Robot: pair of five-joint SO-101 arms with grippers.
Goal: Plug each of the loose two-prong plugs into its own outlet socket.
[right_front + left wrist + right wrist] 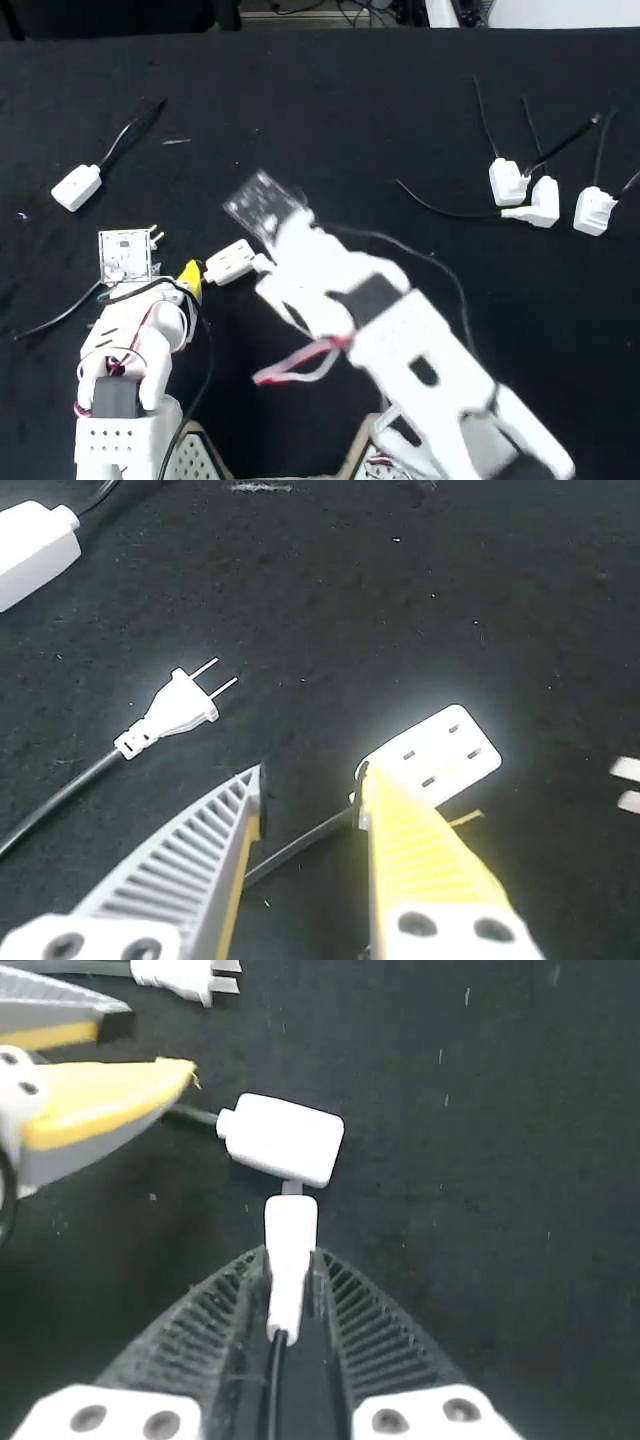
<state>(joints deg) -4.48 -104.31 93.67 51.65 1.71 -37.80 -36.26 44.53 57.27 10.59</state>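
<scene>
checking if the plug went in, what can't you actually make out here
- Held plug prongs, right wrist view: seen against the socket, so the gap between cannot be told.
- Same plug, high view: covered by the right arm.
- Loose plug body, high view: under the left arm; prongs peek out.
- Socket's cord end, left wrist view: behind the left gripper's yellow jaw.

Table cloth [330,90] black with faint white specks. Outlet socket [440,755] white, dark slots. Loose plug [180,708] white, silver prongs, black cord [60,795]. Left gripper [308,780]: one finger yellow, other grey, both ribbed. Right gripper [290,1260] black and ribbed, white base; held plug [290,1225] white. Arm bodies [420,340] white, with red-and-white wires [300,368].
</scene>
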